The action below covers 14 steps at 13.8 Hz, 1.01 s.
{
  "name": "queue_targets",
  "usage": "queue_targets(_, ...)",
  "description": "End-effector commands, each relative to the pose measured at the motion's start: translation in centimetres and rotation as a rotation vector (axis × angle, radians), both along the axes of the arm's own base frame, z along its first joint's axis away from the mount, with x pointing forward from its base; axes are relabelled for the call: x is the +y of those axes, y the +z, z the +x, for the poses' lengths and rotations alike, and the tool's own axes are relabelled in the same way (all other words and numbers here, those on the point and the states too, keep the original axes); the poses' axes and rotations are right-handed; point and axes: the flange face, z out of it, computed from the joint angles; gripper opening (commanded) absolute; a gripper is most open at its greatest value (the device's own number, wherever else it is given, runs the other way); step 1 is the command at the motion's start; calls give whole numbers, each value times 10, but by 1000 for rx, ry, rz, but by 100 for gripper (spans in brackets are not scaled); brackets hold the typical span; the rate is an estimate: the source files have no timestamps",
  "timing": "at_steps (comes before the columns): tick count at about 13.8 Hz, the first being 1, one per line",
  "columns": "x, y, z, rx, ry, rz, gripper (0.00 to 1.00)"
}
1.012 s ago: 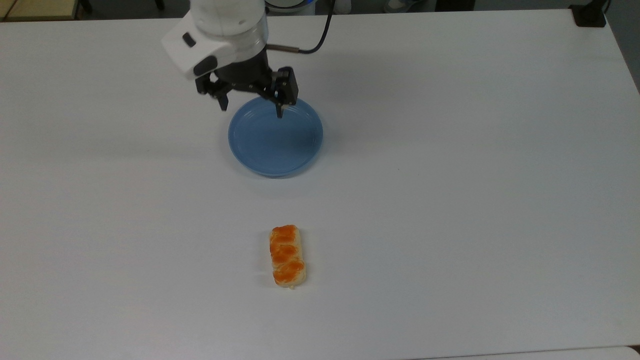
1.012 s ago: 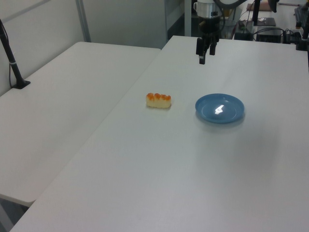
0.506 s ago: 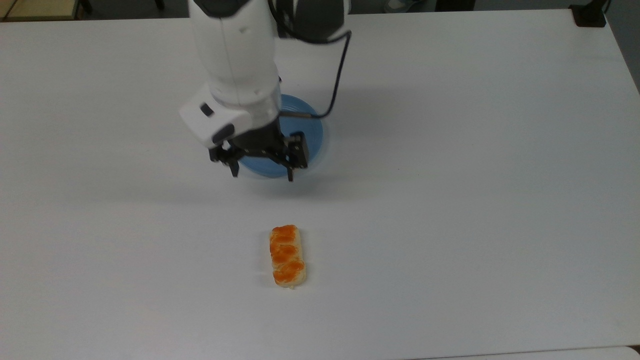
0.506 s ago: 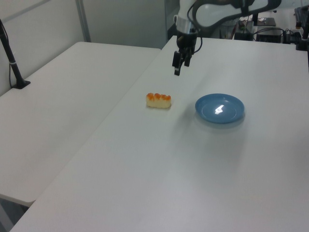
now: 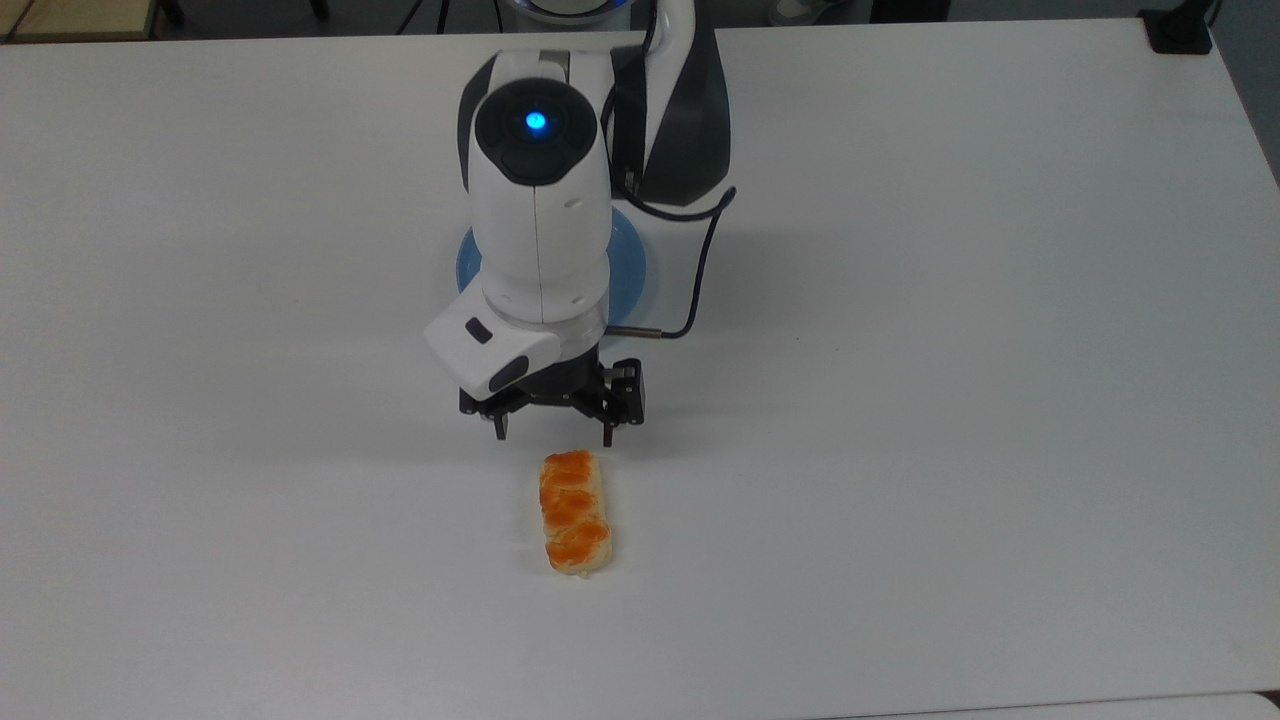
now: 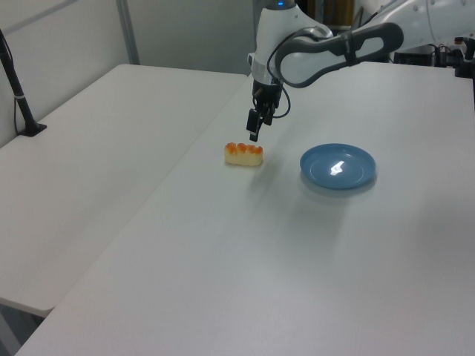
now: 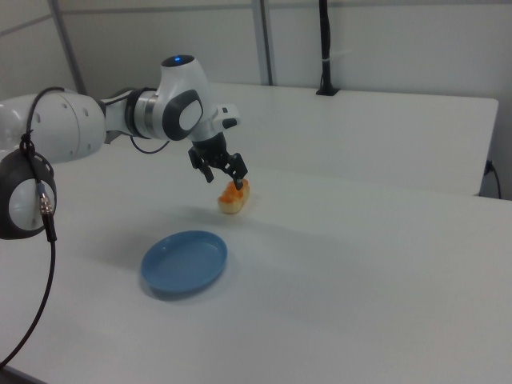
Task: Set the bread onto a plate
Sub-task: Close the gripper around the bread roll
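Observation:
The bread (image 5: 575, 512), a small oblong loaf with an orange-brown braided top, lies on the white table (image 5: 950, 400) toward the top view's bottom. My gripper (image 5: 553, 436) hangs open just beyond the loaf's upper end, fingers spread wider than the loaf and nothing between them. In the left view the gripper (image 6: 254, 133) is slightly above the bread (image 6: 244, 153). The right view shows the gripper (image 7: 225, 181) over the bread (image 7: 234, 198). The light-blue plate (image 5: 632, 268) is largely hidden under my arm in the top view. It shows whole and empty as the plate (image 6: 338, 166) and the plate (image 7: 185, 261).
A black cable (image 5: 700, 290) loops from my wrist over the plate's side. A black clamp (image 5: 1180, 30) sits at the table's far right corner in the top view. A second white table (image 6: 96, 163) with a black post (image 6: 18, 96) adjoins on the left view's left.
My arm has swung from over the plate's far rim, across the plate, toward the bread, and lowered. The fingers stay open. Bread and plate have not moved.

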Motion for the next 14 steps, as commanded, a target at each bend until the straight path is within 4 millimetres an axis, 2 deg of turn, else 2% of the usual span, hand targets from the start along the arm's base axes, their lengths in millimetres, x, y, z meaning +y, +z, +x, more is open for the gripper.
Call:
queue_targets(1,-7,-25,12,-29,-1,-35,100)
queue_targets(3,-10,-40,21,-36,-20,-50,100)
queue_targets(6,-1,-70,27,-26,-23,-75,100)
queue_targets(11,21,-80,30,-66,-51,-84,100)
queue_targets(14,23,-80,29,-67,-82,-78,100)
